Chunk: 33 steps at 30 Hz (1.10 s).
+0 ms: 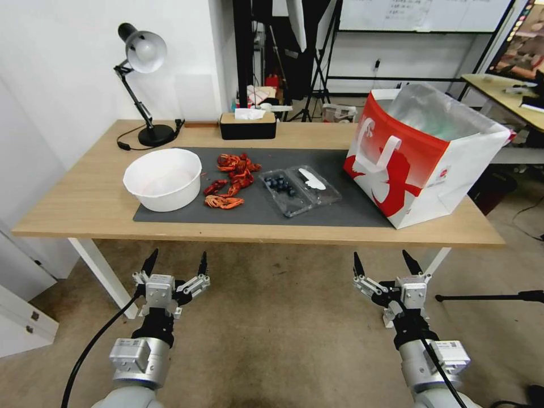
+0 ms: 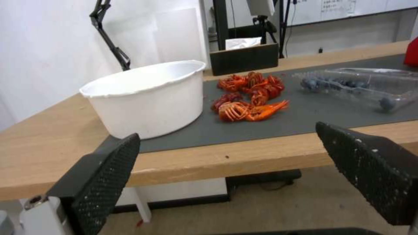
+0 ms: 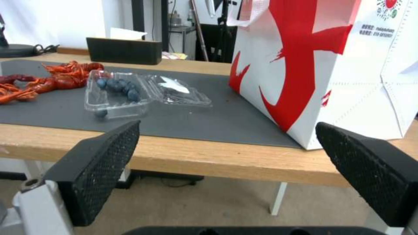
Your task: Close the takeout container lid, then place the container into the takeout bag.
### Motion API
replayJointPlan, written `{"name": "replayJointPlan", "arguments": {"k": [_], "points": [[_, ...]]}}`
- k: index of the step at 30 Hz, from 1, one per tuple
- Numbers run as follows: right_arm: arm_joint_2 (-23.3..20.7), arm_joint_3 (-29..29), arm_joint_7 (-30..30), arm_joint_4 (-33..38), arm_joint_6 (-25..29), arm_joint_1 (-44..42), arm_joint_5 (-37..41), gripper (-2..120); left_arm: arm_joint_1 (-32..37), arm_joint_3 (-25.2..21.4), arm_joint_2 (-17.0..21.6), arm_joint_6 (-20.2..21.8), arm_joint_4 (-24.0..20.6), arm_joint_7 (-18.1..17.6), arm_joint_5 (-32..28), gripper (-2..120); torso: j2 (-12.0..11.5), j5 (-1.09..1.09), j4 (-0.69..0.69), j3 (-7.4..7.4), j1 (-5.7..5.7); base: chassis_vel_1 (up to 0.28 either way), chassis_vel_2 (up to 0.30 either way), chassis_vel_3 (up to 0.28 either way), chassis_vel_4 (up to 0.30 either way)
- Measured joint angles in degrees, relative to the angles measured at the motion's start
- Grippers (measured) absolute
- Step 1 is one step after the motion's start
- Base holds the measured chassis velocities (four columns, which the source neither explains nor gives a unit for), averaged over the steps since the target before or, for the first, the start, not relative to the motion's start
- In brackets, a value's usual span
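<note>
Both claws are held spread wide and empty in front of the table's near edge, the left gripper before the white bowl and the right gripper before the takeout bag, so the work is not yet begun. The takeout container is lying open on the dark mat, its lid folded flat toward the bag; the next move is calling for a gripper reaching in to swing that lid over the blueberries. The clear hinge is proving hard to make out, and the bag's floor is sitting hidden behind its walls
</note>
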Motion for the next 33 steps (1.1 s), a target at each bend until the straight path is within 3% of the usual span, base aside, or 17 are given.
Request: {"name": "replayJointPlan", "arguments": {"k": [13,17,18,19,22,24,25,27,33], "points": [[0.01,-0.04,-0.03,0.09,-0.03,-0.10,-0.01,100,0.00,0.00,0.01,0.00,0.00,0.00,0.00,100,0.00,0.01,0.01,0.00,0.00,0.000,0.000,0.000,0.000],[1.60,-3.96,-2.65,4.94,-1.10,-4.60,-0.43,100,0.32,0.83,0.32,0.80,-0.95,-1.33,-0.98,100,0.00,-0.02,0.00,0.00,0.01,0.000,0.000,0.000,0.000],[1.81,-4.49,-3.03,5.67,-1.44,-5.60,-0.49,100,0.66,1.71,0.71,1.66,-2.05,-2.74,-2.05,100,0.00,-0.09,-0.03,0.00,0.00,0.000,0.000,0.000,0.000],[2.03,-4.88,-3.14,6.15,-1.68,-6.15,-0.41,100,1.25,3.07,1.25,3.02,-3.70,-4.83,-3.62,100,0.00,0.01,-0.02,0.00,0.00,0.000,0.000,0.000,0.000],[2.04,-4.90,-3.14,6.38,-1.65,-6.47,-0.15,100,2.14,5.25,2.06,5.14,-6.31,-8.20,-6.16,100,0.00,0.00,0.01,0.00,0.00,0.000,0.000,0.000,0.000],[2.06,-4.84,-3.12,6.39,-1.22,-6.68,0.05,100,3.80,9.31,3.69,9.10,-10.79,-14.45,-10.90,100,0.00,0.03,0.00,0.00,0.01,0.000,0.000,0.000,0.000],[2.06,-4.84,-3.12,6.39,-1.22,-6.68,0.05,100,3.80,9.31,3.69,9.10,-10.79,-14.45,-10.90,100,0.00,0.03,0.00,0.00,0.01,0.000,0.000,0.000,0.000],[2.07,-4.77,-3.09,6.39,-0.84,-6.75,0.09,100,4.77,11.49,4.51,10.83,-11.53,-17.78,-13.24,100,0.00,-0.03,0.00,0.00,0.00,0.000,0.000,0.000,0.000],[2.06,-4.42,-2.85,6.32,-0.66,-6.73,0.19,100,5.52,12.14,4.55,9.52,-11.82,-18.09,-12.49,100,0.00,0.00,0.00,0.00,0.00,0.000,0.000,0.000,0.000]]}}
